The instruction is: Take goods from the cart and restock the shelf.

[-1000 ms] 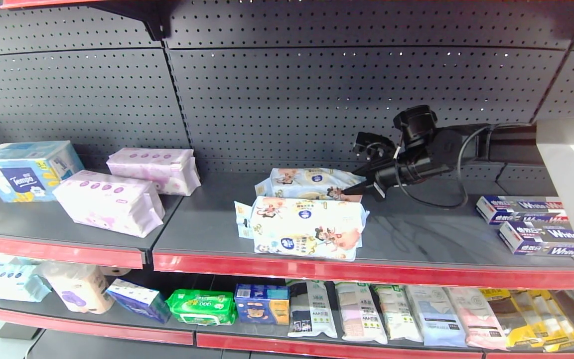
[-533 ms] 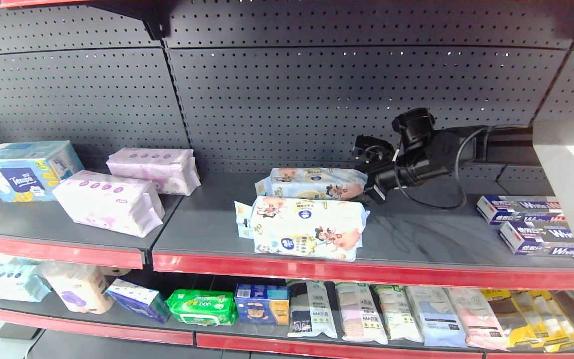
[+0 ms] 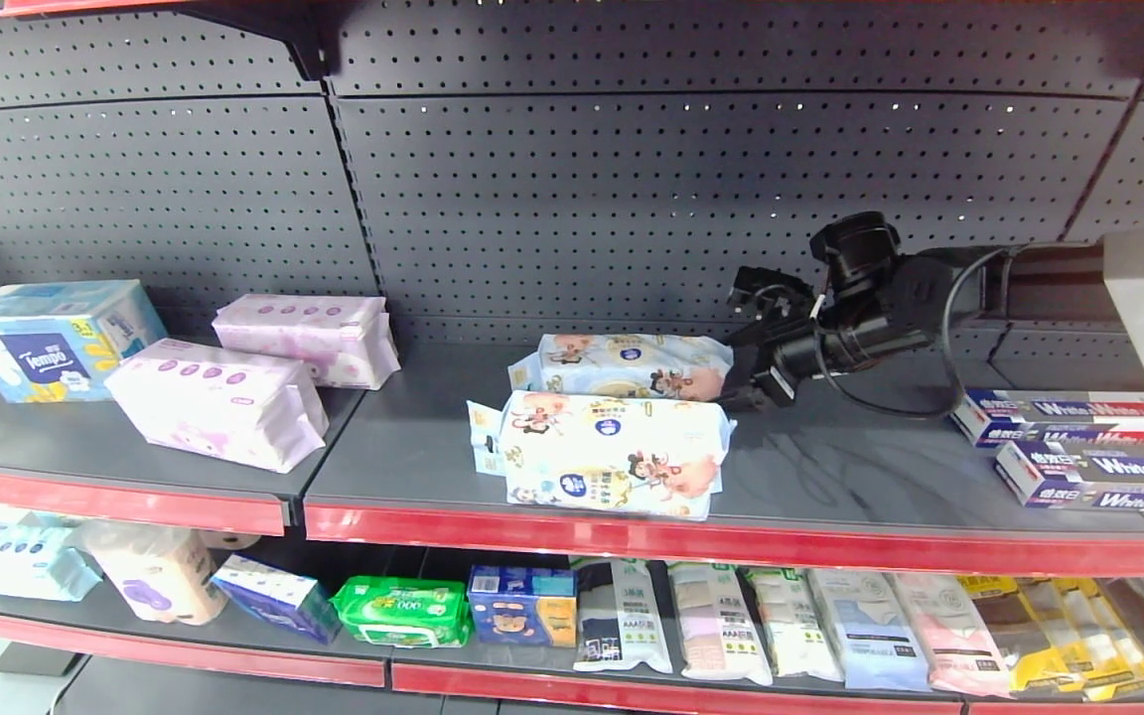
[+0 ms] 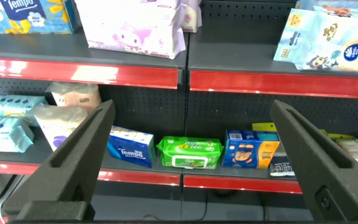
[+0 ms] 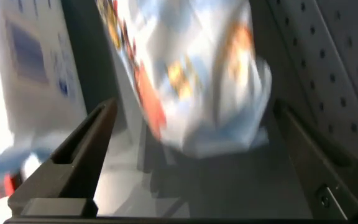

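Right gripper (image 3: 743, 389) is positioned at the right end of the rear wipes pack (image 3: 627, 365), which is laid flat on the middle shelf (image 3: 830, 477). Its fingers are spread wide, and the pack end is seen between them, not clamped. A matching front pack (image 3: 612, 452) is laid just before it. Left gripper (image 4: 191, 109) is held released, facing the lower shelf (image 4: 142, 176).

Shelf (image 3: 830, 477), middle tier: front cartoon-print pack (image 3: 612, 452); rear cartoon-print pack (image 3: 627, 365), right gripper (image 3: 743, 392) at its right end.
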You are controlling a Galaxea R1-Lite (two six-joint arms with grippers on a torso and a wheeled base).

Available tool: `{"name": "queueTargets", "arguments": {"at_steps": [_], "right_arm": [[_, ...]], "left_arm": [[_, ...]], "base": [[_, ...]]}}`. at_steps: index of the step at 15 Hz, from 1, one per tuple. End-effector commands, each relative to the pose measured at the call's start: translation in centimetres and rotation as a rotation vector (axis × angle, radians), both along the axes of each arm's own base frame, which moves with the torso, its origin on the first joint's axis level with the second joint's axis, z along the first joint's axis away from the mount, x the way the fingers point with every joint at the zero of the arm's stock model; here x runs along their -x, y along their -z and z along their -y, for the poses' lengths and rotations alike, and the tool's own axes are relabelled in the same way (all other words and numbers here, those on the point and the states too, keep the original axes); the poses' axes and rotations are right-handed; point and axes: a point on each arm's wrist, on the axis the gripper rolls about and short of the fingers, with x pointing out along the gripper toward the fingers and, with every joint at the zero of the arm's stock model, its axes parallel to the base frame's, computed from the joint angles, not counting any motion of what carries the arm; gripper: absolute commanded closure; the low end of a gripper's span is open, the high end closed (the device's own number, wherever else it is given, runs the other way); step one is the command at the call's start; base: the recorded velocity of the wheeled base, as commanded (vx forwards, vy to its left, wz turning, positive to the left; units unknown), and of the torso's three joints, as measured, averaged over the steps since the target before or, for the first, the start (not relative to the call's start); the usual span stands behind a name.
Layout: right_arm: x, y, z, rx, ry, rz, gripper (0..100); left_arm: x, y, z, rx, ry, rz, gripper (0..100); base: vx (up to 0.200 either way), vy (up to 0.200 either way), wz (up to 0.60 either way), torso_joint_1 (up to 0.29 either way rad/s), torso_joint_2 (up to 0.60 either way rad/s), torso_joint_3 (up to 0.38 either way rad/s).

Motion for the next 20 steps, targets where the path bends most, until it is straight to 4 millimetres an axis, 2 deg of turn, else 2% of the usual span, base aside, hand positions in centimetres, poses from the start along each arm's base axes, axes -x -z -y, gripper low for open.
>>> {"name": "queueTargets", "arguments": {"at_steps": [1, 4, 7, 8, 10, 14, 18, 20], "right_arm": [[0.8, -0.8, 0.9, 0.000, 0.015, 0.002, 0], [1.8, -0.3, 2.4, 0.002, 0.058, -0.051, 0], [1.8, 0.4, 4.0, 0.038, 0.123, -0.072, 0], [1.7, 0.7, 5.1, 0.065, 0.171, -0.080, 0], [1.6, 0.8, 6.0, 0.086, 0.261, -0.099, 0], [1.3, 0.4, 5.8, 0.036, 0.387, -0.141, 0], [1.2, -0.2, 4.4, -0.059, 0.478, -0.193, 0], [0.7, -0.4, 3.1, -0.142, 0.531, -0.180, 0]], "left_arm": [[0.0, 0.0, 0.0, 0.000, 0.000, -0.002, 0], [0.0, 0.0, 0.0, 0.000, 0.000, -0.002, 0], [0.0, 0.0, 0.0, 0.000, 0.001, -0.001, 0], [0.0, 0.0, 0.0, 0.000, 0.000, -0.001, 0], [0.0, 0.0, 0.0, 0.000, 0.000, -0.002, 0], [0.0, 0.0, 0.0, 0.000, 0.000, -0.002, 0], [0.0, 0.0, 0.0, 0.000, 0.000, -0.002, 0], [0.0, 0.0, 0.0, 0.000, 0.000, -0.002, 0]], "base": [[0.000, 0.000, 0.00, 0.000, 0.00, 0.000], [0.000, 0.000, 0.00, 0.000, 0.00, 0.000], [0.000, 0.000, 0.00, 0.000, 0.00, 0.000], [0.000, 0.000, 0.00, 0.000, 0.00, 0.000], [0.000, 0.000, 0.00, 0.000, 0.00, 0.000], [0.000, 0.000, 0.00, 0.000, 0.00, 0.000], [0.000, 0.000, 0.00, 0.000, 0.00, 0.000], [0.000, 0.000, 0.00, 0.000, 0.00, 0.000]]}}
